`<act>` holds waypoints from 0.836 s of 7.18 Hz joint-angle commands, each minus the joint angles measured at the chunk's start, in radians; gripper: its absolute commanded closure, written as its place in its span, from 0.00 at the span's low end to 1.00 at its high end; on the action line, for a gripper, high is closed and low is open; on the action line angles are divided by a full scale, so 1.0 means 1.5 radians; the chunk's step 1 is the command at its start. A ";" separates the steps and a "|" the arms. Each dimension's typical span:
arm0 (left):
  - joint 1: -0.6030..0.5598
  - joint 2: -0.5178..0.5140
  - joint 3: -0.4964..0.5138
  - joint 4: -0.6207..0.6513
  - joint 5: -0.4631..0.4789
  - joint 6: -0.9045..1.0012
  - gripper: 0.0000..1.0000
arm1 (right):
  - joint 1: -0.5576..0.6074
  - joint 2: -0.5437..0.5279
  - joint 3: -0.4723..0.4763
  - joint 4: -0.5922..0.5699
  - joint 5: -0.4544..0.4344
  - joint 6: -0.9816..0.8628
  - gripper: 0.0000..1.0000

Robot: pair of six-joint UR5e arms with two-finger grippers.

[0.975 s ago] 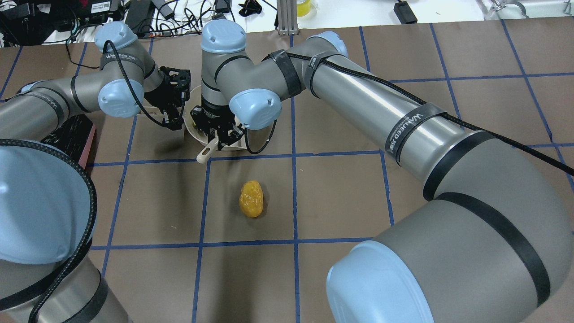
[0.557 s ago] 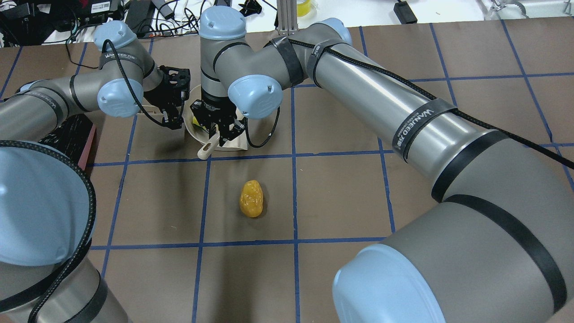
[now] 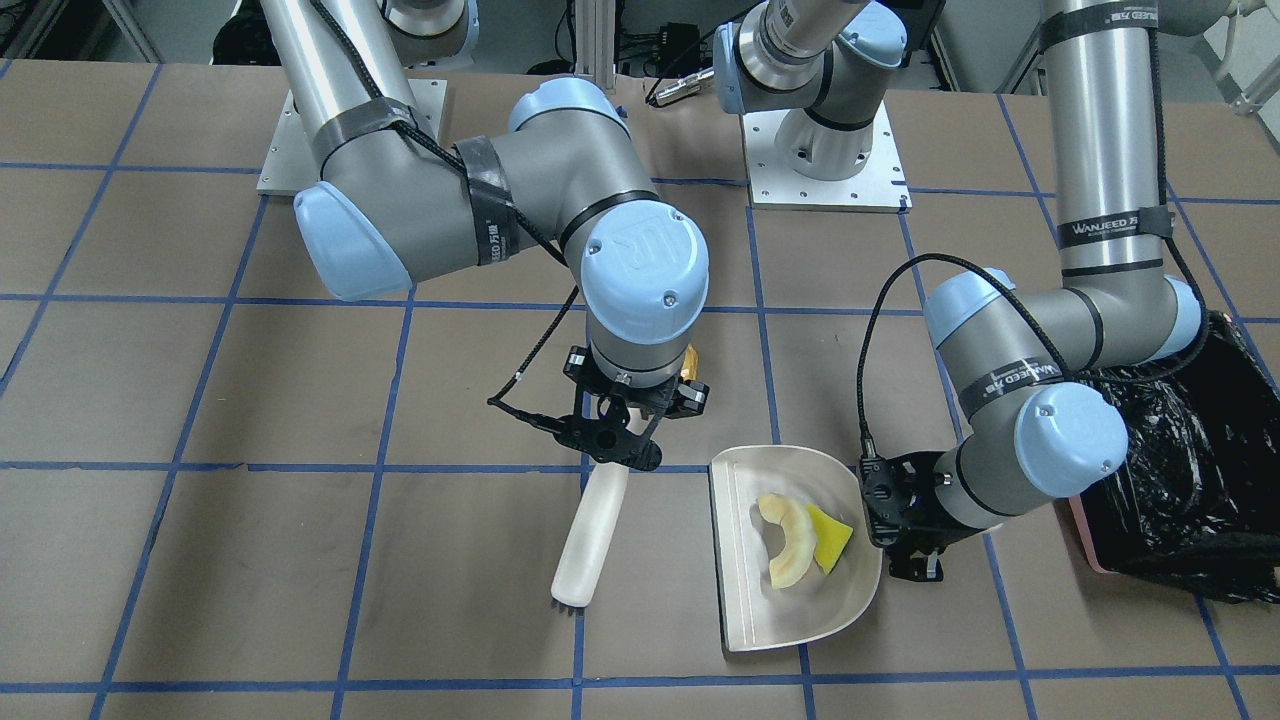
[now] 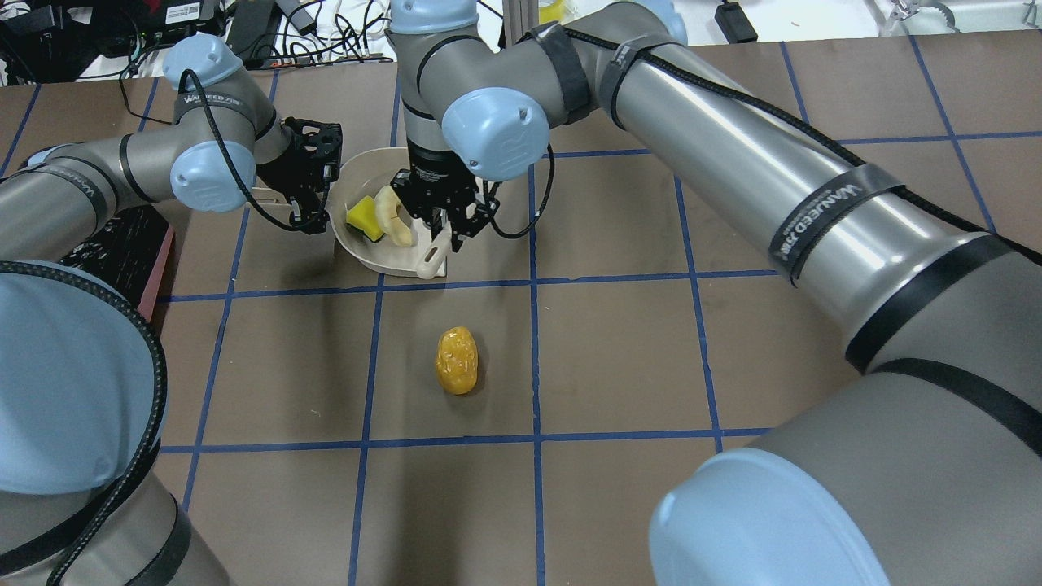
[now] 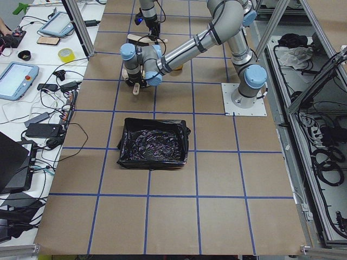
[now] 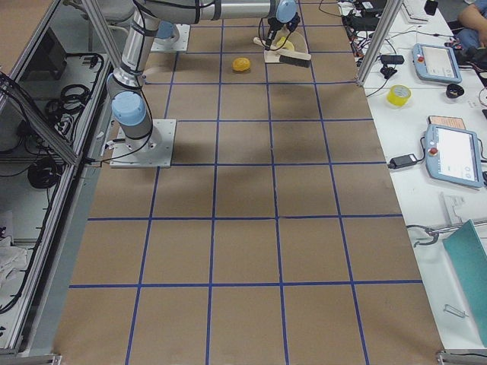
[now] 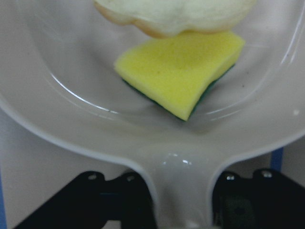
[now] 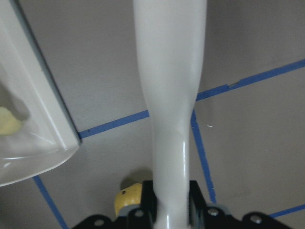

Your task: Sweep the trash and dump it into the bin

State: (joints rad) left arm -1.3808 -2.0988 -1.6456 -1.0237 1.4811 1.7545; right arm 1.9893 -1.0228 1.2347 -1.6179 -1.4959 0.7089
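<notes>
On the far side of the table (image 3: pixel 250 400) from the robot, left of centre, the left gripper (image 3: pixel 888 522) is clenched on the short handle of the beige dustpan (image 3: pixel 760 615). The left wrist view shows that handle running between the two black fingers.

Two pieces of the trash lie inside the pan. One is the curved tan croissant-like piece (image 3: pixel 788 540). The other is the yellow sponge chunk (image 3: pixel 832 535), which touches it on the handle side and has a green underside.

The pan's straight open edge faces the beige brush (image 3: pixel 592 535), which is just beside it. The right gripper (image 3: pixel 612 448) grasps the brush handle, its fingers pressed against both sides, as the right wrist view confirms. The bristle end points away from the robot. Whether the bristles touch the table cannot be told.

The third piece, the golden-brown potato-like lump (image 4: pixel 457 360), sits alone on the table on the robot's side of the brush and pan. It is apart from both, within one square of the blue tape grid (image 4: pixel 535 358).

The bin (image 3: pixel 1190 470), a pink container lined with a crinkled black bag, stands on the robot's left, near the left arm's elbow and apart from the dustpan.
</notes>
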 commanded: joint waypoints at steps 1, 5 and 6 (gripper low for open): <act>0.040 0.062 -0.098 0.017 0.010 0.067 1.00 | -0.004 -0.077 0.129 -0.007 -0.026 -0.049 1.00; 0.046 0.194 -0.292 0.066 0.021 0.067 1.00 | 0.055 -0.158 0.357 -0.170 -0.021 -0.041 1.00; 0.046 0.206 -0.322 0.102 0.022 0.069 1.00 | 0.082 -0.155 0.372 -0.199 -0.020 -0.030 1.00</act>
State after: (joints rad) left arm -1.3121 -1.8221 -2.0632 -0.9259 1.5103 1.8580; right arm 2.0661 -1.2533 1.7497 -1.8639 -1.5279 0.6486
